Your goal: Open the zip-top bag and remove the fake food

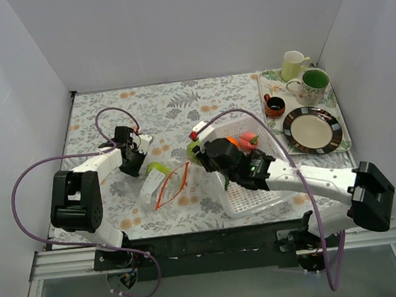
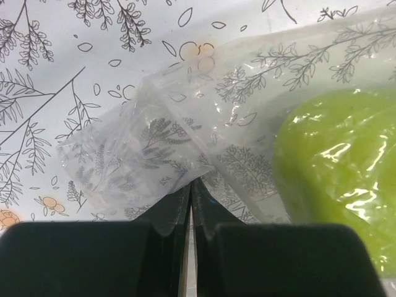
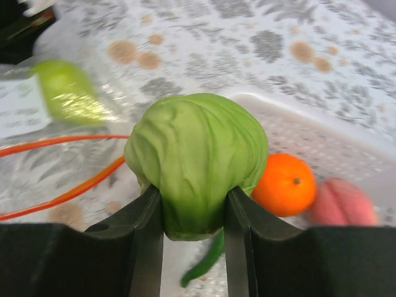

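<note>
Gripping the green cabbage point(image 3: 195, 154), the right gripper point(image 3: 193, 213) should release it low inside the white basket point(image 1: 259, 199) at centre-right, while the left gripper point(image 2: 190, 199) pinches the zip-top bag point(image 1: 161, 187) at centre-left, one lime-green fruit point(image 2: 334, 167) seemingly left inside.

Your left arm point(image 1: 96, 165) is folded at the elbow with its forearm reaching out flat. The left gripper point(image 2: 190, 185) at its end has its fingers pressed all but together, with a corner of the zip-top bag point(image 2: 154, 154) pinched between the tips. Your right arm point(image 1: 306, 178) stretches long and low across toward the left one, and the right gripper point(image 3: 193, 197) has its fingers point(image 3: 145, 235) part-spread and clamped on either side of a light green round piece of fake food point(image 3: 197, 154), which bulges out above and beyond the tips.
</note>
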Available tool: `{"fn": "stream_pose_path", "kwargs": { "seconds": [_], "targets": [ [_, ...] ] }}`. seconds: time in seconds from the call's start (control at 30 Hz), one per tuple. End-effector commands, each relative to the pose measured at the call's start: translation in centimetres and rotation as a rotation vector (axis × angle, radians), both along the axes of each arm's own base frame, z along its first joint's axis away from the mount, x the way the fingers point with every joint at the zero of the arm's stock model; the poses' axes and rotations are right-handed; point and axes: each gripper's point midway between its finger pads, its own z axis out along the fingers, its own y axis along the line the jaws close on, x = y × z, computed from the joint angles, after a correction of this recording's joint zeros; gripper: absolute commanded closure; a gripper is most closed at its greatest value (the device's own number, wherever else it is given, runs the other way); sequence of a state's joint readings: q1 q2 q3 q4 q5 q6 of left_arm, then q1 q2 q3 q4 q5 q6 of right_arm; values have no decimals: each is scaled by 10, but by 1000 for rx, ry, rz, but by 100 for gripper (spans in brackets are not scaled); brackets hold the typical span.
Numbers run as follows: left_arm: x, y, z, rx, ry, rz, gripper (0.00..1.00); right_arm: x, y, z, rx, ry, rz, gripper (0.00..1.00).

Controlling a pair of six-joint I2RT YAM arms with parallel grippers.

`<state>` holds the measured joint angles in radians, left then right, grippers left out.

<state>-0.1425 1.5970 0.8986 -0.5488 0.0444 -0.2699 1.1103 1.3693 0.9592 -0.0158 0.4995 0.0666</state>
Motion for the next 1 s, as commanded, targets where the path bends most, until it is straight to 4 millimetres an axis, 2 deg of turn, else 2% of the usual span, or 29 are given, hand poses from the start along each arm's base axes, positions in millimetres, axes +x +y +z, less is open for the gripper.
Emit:
{"fn": "stream_pose_path", "kwargs": {
  "seconds": [0.0, 0.03, 0.1, 0.13, 0.2, 0.23, 0.3, 0.43, 0.47, 0.57, 0.6, 0.67, 0.7, 0.77, 0.8, 0.87, 0.9, 0.97],
  "targets": [
    [-11, 11, -18, 47, 51, -8, 100, 41, -52, 51, 74, -71, -186, 76],
    [-11, 12, -17, 48, 48, -9, 100, 53, -70, 48, 63, -60, -241, 76],
    [-10, 12, -18, 48, 46, -14, 100, 62, -84, 45, 55, -49, -281, 71],
    [-10, 11, -18, 46, 48, -16, 100, 62, -84, 41, 39, -43, -278, 47],
    [-7, 10, -16, 41, 44, -19, 100, 63, -88, 34, -12, -32, -278, 6],
    [-7, 10, -16, 42, 45, -19, 100, 66, -86, 34, -29, -30, -285, 2],
    [-4, 10, -14, 42, 42, -20, 100, 66, -88, 35, -43, -28, -292, 2],
    [-4, 10, -16, 45, 48, -22, 100, 57, -66, 55, 49, -44, -195, 2],
    [-3, 10, -16, 44, 48, -20, 100, 56, -60, 59, 58, -47, -178, 2],
    [-3, 11, -17, 49, 49, -19, 100, 42, -37, 53, 37, -43, -103, 2],
    [-2, 11, -17, 51, 47, -19, 100, 33, -21, 55, 54, -53, -58, 2],
    [-2, 11, -18, 52, 50, -18, 100, 13, 2, 45, 45, -45, 30, 2],
    [-2, 12, -19, 54, 52, -17, 100, 8, 14, 40, 54, -40, 62, 5],
    [-3, 11, -18, 52, 50, -18, 100, -15, 36, 29, 60, -13, 160, 9],
    [-2, 11, -18, 52, 49, -19, 100, -20, 46, 18, 58, -4, 186, 13],
    [-3, 11, -18, 52, 52, -19, 100, -27, 62, 11, 81, 12, 226, 19],
    [-2, 11, -18, 52, 52, -18, 100, -29, 70, -1, 71, 33, 247, 26],
    [-2, 11, -17, 52, 50, -19, 100, -33, 84, -7, 100, 57, 281, 33]
  ]
}}
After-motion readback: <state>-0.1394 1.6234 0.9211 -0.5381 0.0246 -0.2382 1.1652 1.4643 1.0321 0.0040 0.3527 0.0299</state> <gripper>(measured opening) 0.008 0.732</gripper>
